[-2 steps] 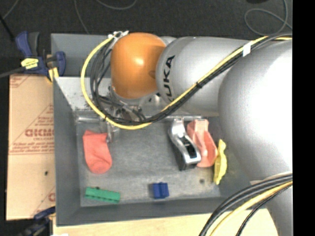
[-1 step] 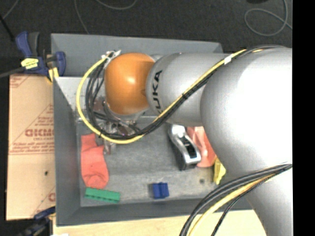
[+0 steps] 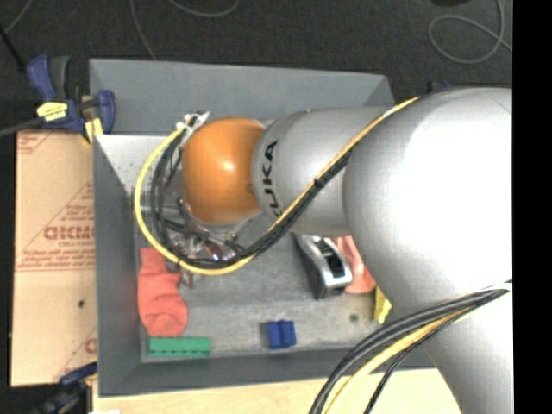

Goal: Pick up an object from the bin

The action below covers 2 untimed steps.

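Note:
My gripper (image 3: 200,247) hangs under the arm's orange cover, low over the left part of the bin. It stands right at the upper end of a salmon-red soft lump (image 3: 160,300) that lies along the left wall. Whether it touches the lump I cannot tell. A flat green brick (image 3: 179,347) lies just below the lump, in the front left corner. Nothing shows held in the gripper.
A small blue block (image 3: 279,335) sits near the front wall. To the right lie a silver and black tool (image 3: 325,266), a pink thing (image 3: 354,264) behind it and a yellow bit (image 3: 380,305), partly under the arm. The arm covers the bin's back and right.

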### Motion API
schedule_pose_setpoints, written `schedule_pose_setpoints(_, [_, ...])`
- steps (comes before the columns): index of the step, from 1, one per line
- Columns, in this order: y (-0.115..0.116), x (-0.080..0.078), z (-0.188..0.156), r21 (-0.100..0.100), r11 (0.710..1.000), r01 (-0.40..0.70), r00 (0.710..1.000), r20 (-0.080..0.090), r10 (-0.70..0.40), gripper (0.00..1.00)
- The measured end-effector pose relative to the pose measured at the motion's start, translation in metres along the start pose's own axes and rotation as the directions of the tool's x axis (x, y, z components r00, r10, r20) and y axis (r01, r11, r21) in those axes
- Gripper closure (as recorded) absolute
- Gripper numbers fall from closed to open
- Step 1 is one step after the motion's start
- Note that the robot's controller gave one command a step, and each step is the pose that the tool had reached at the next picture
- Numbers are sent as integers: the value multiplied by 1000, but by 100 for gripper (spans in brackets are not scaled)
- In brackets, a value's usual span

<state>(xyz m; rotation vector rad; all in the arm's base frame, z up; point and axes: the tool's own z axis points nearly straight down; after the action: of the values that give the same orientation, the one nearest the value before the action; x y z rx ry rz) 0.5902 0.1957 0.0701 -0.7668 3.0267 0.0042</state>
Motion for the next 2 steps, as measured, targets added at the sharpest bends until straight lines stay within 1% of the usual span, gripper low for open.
schedule_pose_setpoints(1, [-5, 0, -31, 0, 1000, 3, 1000, -11, -3, 100])
schedule_pose_setpoints(2, [-8, 0, -66, 4, 1000, -1, 1000, 6, 1, 100])
